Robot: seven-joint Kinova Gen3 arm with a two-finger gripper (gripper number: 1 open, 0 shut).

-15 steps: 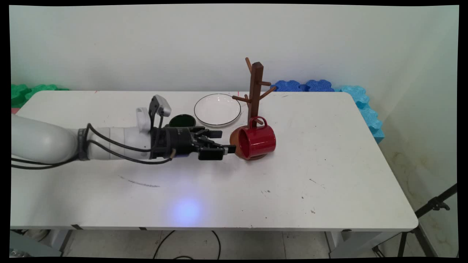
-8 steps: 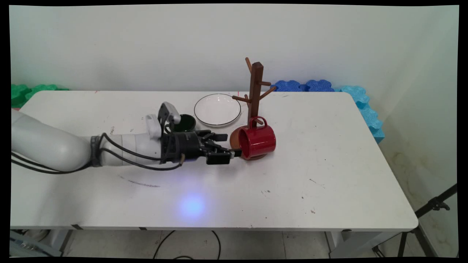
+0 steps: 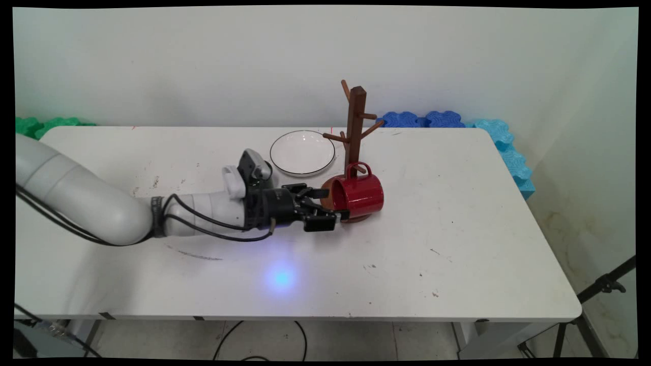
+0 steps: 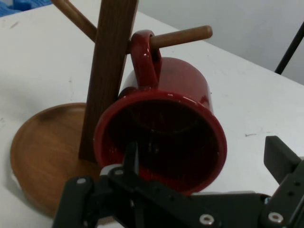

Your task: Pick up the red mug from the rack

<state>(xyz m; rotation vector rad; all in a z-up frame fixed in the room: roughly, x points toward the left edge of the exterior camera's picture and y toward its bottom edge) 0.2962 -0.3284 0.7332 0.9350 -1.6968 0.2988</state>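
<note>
The red mug (image 3: 356, 195) hung by its handle on a low peg of the wooden mug tree (image 3: 355, 132), mouth toward the gripper (image 3: 333, 205). The fingers (image 4: 280, 159) stood apart, one just short of the mug's mouth, the other outside its wall; no clamp was yet made. Against the earlier frame, the gripper had advanced right along the tabletop (image 3: 457, 229), past the white plate (image 3: 302, 152), to the rim.

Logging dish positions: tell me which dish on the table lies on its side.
The red mug, mouth facing the claw, on the wooden rack. The white plate lies flat.
</note>
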